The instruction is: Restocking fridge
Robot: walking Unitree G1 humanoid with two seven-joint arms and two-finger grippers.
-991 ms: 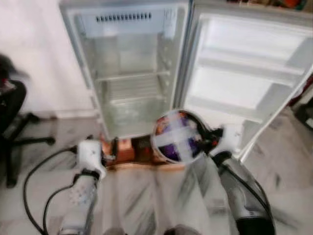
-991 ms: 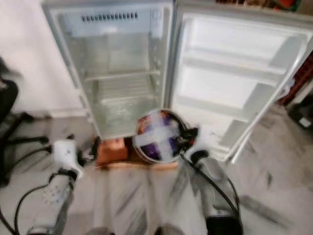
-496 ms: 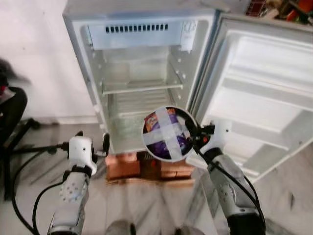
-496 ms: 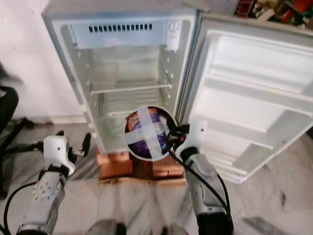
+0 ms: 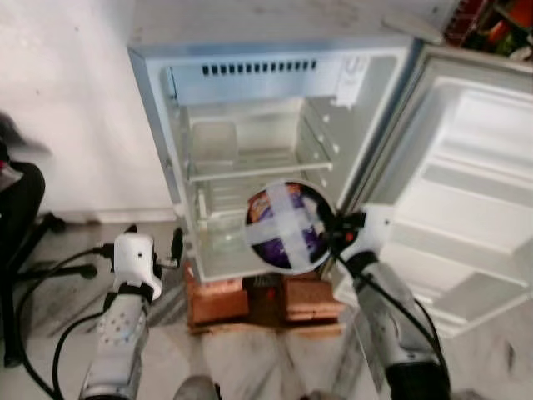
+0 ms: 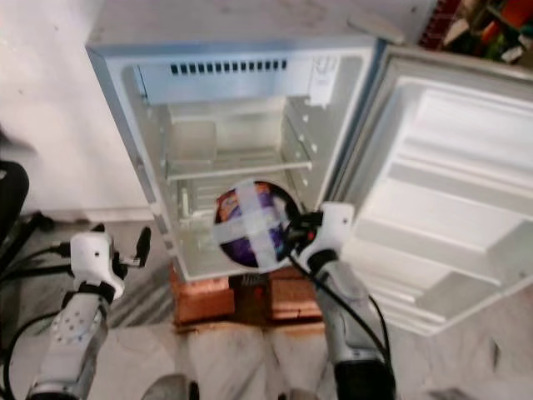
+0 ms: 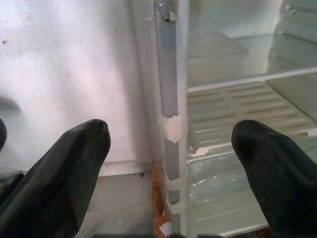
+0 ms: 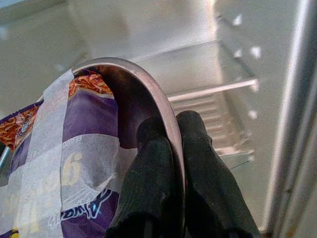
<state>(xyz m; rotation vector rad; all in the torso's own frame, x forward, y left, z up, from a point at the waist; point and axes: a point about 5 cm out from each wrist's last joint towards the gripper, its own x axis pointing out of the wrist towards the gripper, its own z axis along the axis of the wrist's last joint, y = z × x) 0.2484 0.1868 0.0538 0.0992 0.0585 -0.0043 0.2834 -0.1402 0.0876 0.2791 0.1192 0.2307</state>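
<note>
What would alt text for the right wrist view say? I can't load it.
The right gripper is shut on the rim of a metal bowl that holds a purple and orange packet taped in with pale tape. Behind it is the open fridge with a glass shelf.

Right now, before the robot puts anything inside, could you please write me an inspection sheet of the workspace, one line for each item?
Surface: pale marbled floor; the fridge stands on reddish bricks.
Job's things: fridge door wide open; a metal bowl with a purple packet taped across under white tape.
Clutter: a clear container on the upper shelf.
Grippers: right gripper shut on the bowl rim, before the lower compartment; left gripper open, by the fridge's left edge.
Cables: black cables along both robot arms.
Surroundings: white wall; a dark chair at far left.
</note>
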